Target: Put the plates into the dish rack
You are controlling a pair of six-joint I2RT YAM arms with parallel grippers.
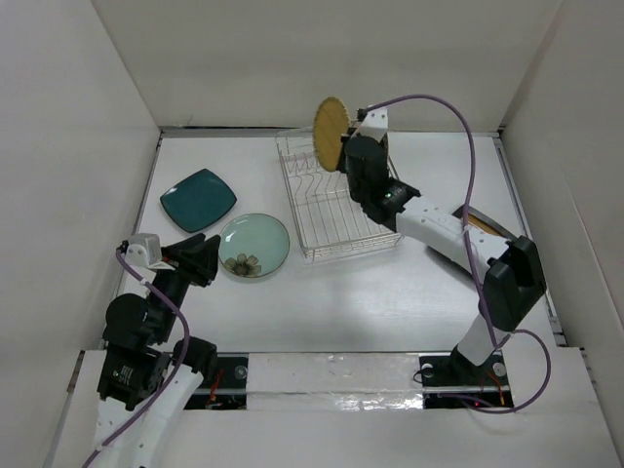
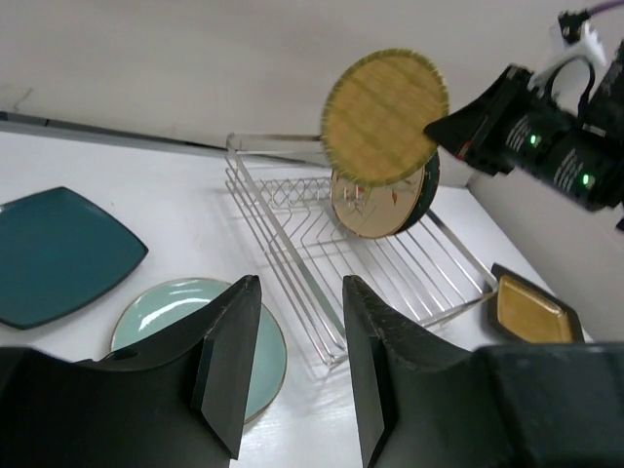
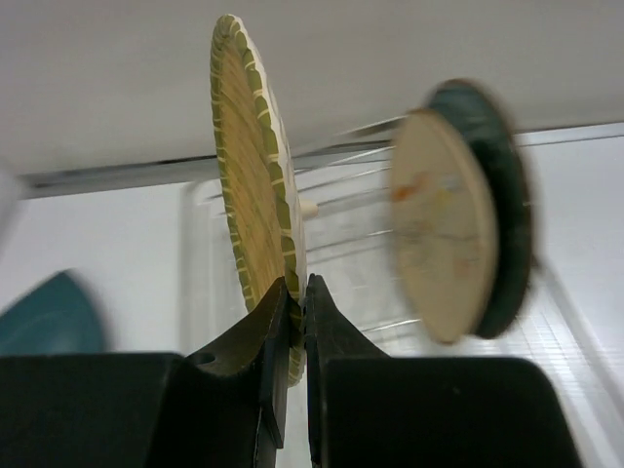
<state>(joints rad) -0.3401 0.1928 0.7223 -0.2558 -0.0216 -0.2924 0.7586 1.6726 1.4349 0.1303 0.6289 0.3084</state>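
My right gripper point(image 1: 347, 146) point(image 3: 297, 285) is shut on the rim of the small orange-yellow plate point(image 1: 331, 134) point(image 2: 383, 115) point(image 3: 255, 195). It holds the plate on edge above the far end of the dish rack point(image 1: 331, 210) point(image 2: 390, 263). The tan plate point(image 2: 375, 205) point(image 3: 444, 224) stands in the rack against the teal round plate point(image 2: 430, 185) point(image 3: 509, 214). The teal square plate point(image 1: 198, 199) point(image 2: 54, 255) and the pale green plate point(image 1: 254, 245) point(image 2: 175, 302) lie flat left of the rack. My left gripper point(image 1: 200, 255) point(image 2: 300, 281) is open and empty beside the green plate.
The black-rimmed yellow square plate point(image 1: 483, 226) point(image 2: 531, 307) lies right of the rack, partly under my right arm. White walls enclose the table on the far, left and right sides.
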